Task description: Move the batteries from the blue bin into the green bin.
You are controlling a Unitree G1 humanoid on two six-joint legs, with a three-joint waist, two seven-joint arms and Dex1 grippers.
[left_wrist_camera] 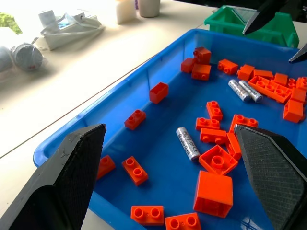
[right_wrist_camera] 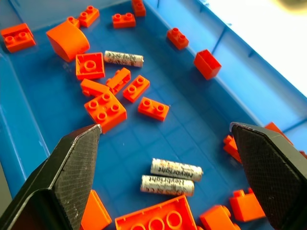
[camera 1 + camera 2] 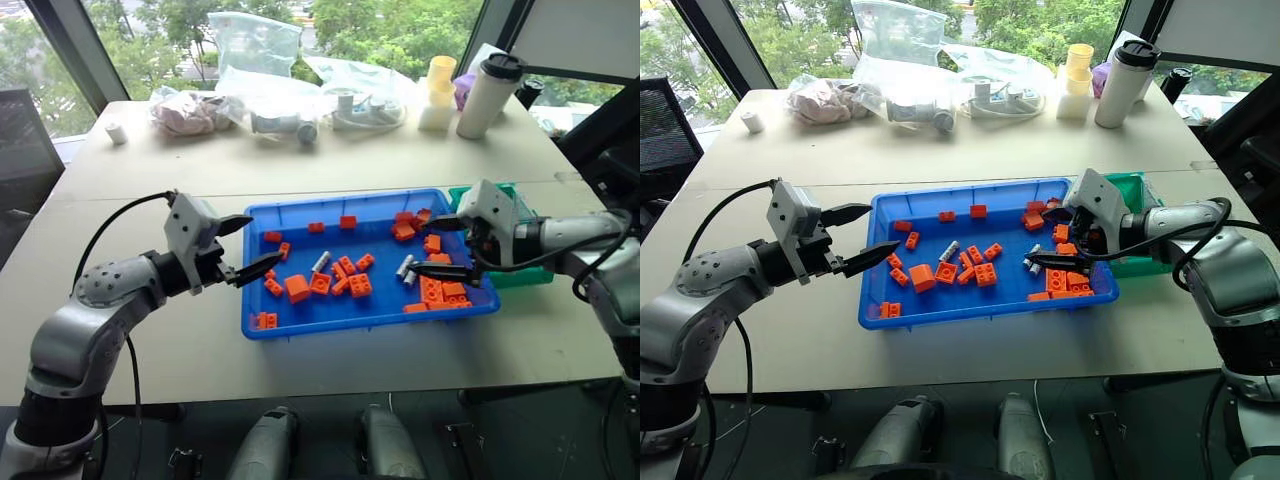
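silver batteries (image 2: 169,177) lie in blue bin (image 3: 300,322) between spread right gripper (image 2: 163,143) fingers.

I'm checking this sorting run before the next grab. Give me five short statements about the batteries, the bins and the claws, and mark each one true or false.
1. Three batteries lie in the blue bin: a pair of batteries side by side and a single battery apart from them. True.
2. The right claw is shut on a battery. False: its fingers stand wide open above the pair, holding nothing.
3. The green bin stands at the blue bin's right end. True.
4. The left claw is open, over the blue bin's left end. True.
5. The blue bin holds only batteries. False: many orange bricks lie scattered around them.
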